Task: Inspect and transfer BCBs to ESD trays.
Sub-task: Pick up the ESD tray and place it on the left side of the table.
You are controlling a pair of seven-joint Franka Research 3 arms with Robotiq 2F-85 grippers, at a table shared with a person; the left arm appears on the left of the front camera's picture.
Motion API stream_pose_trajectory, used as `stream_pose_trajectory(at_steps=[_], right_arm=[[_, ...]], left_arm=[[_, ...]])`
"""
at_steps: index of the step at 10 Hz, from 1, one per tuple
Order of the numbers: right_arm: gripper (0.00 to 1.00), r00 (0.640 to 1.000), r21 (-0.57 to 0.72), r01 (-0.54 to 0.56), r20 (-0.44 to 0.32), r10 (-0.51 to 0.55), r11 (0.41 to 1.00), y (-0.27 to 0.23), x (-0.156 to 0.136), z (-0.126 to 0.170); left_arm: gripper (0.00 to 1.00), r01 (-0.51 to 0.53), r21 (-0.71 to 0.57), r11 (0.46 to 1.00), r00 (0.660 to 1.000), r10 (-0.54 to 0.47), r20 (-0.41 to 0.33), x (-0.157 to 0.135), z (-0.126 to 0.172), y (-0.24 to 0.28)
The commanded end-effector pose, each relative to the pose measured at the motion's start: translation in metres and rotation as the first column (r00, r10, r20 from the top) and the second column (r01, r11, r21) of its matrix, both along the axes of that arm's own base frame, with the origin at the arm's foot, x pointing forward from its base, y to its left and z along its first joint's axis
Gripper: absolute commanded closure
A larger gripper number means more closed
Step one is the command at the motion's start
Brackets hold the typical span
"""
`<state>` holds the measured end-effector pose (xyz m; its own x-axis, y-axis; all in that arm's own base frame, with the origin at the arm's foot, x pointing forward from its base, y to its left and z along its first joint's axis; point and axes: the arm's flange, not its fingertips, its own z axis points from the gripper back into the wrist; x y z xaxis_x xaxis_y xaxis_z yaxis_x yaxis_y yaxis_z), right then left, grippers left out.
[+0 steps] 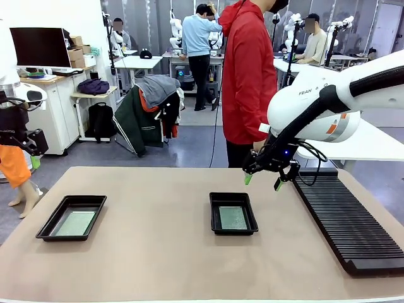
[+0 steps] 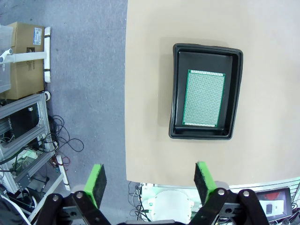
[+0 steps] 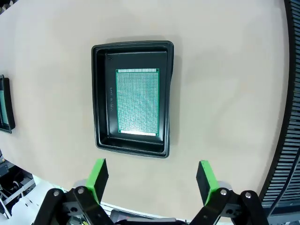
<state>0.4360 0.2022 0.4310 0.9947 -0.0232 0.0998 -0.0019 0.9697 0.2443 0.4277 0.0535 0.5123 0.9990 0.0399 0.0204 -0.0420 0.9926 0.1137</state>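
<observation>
Tan table (image 1: 158,252) (busy lab behind)

My right gripper (image 1: 263,178) hangs above the right half of the table (image 1: 158,252), its green-padded fingers spread apart and holding nothing. Just beyond it and a little to its left, near the middle of the table, sits a black tray (image 1: 233,213) with a pale green board (image 1: 232,218) lying flat inside. A second black tray (image 1: 72,218) rests well apart near the left edge, also with a board (image 1: 74,223) flat on its floor. A long black ribbed rack (image 1: 350,218) runs along the right side. A person in a red jacket (image 1: 247,76) stands at the far edge, behind my gripper.
</observation>
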Motion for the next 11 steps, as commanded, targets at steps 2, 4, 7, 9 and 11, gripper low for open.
stream_pose_trajectory(at_steps=[2, 4, 7, 9, 11], right_arm=[[0.0, 1.0, 0.001, -0.002, -0.001, 0.002, 1.0, 0.0016, -0.0007, -0.0002], [0.0, 1.0, 0.001, -0.002, -0.001, 0.002, 1.0, 0.0016, -0.0007, -0.0002], [0.0, 1.0, 0.001, -0.002, -0.001, 0.002, 1.0, 0.0016, -0.0007, -0.0002], [0.0, 1.0, 0.001, -0.002, -0.001, 0.002, 1.0, 0.0016, -0.0007, -0.0002], [0.0, 1.0, 0.0, 0.0, 0.0, 0.0, 1.0, 0.0, 0.0, 0.0]], left_arm=[[0.0, -0.001, 0.005, 1.0, 1.0, 0.002, -0.001, -0.0014, -0.0006, 0.0005], [0.0, -0.001, 0.005, 1.0, 1.0, 0.002, -0.001, -0.0014, -0.0006, 0.0005], [0.0, -0.001, 0.005, 1.0, 1.0, 0.002, -0.001, -0.0014, -0.0006, 0.0005], [0.0, -0.001, 0.005, 1.0, 1.0, 0.002, -0.001, -0.0014, -0.0006, 0.0005], [0.0, 0.0, 0.0, 1.0, 1.0, 0.0, 0.0, 0.0, 0.0, 0.0]])
